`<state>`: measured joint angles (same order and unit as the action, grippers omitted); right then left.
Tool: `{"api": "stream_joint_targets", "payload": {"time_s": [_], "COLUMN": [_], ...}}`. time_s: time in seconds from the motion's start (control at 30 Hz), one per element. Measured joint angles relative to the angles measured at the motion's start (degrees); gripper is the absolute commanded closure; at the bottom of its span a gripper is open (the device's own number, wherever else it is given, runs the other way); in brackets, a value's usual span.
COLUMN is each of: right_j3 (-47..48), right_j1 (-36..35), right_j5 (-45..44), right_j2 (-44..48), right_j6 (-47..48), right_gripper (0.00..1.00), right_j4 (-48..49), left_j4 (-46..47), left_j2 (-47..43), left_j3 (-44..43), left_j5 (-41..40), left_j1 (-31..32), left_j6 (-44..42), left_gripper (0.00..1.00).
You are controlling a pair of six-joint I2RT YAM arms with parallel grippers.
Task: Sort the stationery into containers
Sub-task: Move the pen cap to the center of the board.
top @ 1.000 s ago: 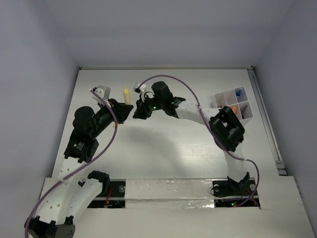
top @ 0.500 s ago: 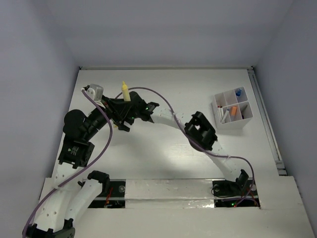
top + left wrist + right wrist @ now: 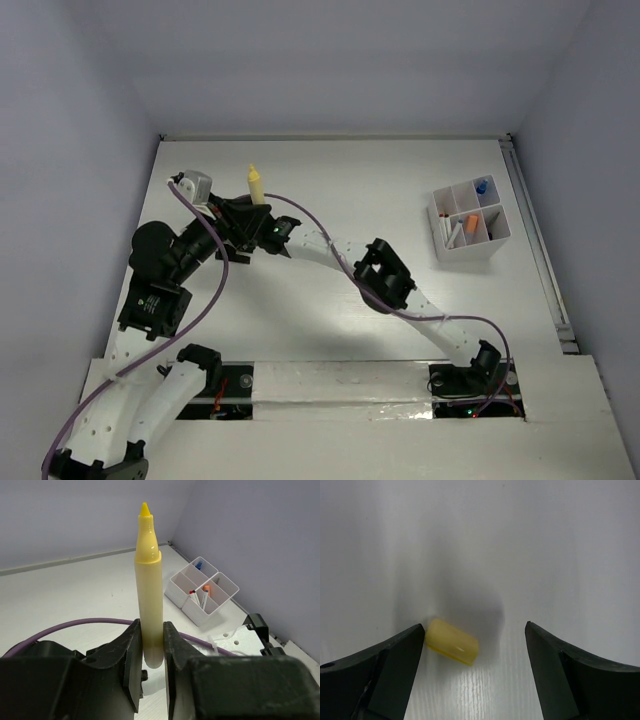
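Left pincer (image 3: 152, 642) clamped on the cream stick (image 3: 149, 580); right pincer (image 3: 472, 630) wide open over a yellow cap (image 3: 452, 641).
From above, the stick juts from the left pincer near the tabletop's (image 3: 330, 170) far edge, left of middle; the organizer box (image 3: 465, 250) sits near the right edge. Left wrist view: jaws pinch the stick's lower end, pointed tip up. Right wrist view: the cap lies on the tabletop between the spread fingers, just beside one.

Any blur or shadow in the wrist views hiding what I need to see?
Right wrist: soft overall, a diffuse dark shadow beside the yellow cap, whose outline reads clearly. Left wrist: yellow marker sharp, evenly lit; organizer behind it slightly soft.
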<state>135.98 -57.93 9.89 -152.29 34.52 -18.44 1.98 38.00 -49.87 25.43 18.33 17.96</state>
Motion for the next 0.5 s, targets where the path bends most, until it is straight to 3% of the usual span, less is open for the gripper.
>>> {"api": "stream_joint_targets", "payload": {"time_s": [0.07, 0.1, 0.17, 0.2, 0.43, 0.5], "right_j3": [1.92, 2.27, 2.27, 2.21, -0.35, -3.91], "right_j1": [0.07, 0.11, 0.13, 0.13, 0.48, 0.59], "right_j5": [-0.59, -0.79, -1.16, -1.14, -0.81, -0.79], "right_j2": [-1.22, -1.53, -1.53, -1.53, -1.05, 0.79], "right_j6": [0.63, 0.68, 0.70, 0.59, -1.84, -2.97], "right_gripper": [0.28, 0.38, 0.47, 0.56, 0.69, 0.79], "right_j4": [-0.44, -0.52, -1.07, -1.11, 0.98, 2.73], "left_j4": [0.00, 0.00, 0.00, 0.00, 0.17, 0.46], "left_j2": [0.00, 0.00, 0.00, 0.02, 0.15, 0.31], "left_j3": [0.00, 0.00, 0.00, 0.00, 0.02, 0.15], "left_j5": [-0.11, -0.17, -0.26, -0.33, -0.70, -0.74], "left_j1": [0.28, 0.35, 0.37, 0.37, 0.37, 0.37], "left_j6": [-0.17, -0.28, -0.48, -0.52, -0.72, -0.74], "left_gripper": [1.00, 1.00, 1.00, 1.00, 1.00, 1.00]}}
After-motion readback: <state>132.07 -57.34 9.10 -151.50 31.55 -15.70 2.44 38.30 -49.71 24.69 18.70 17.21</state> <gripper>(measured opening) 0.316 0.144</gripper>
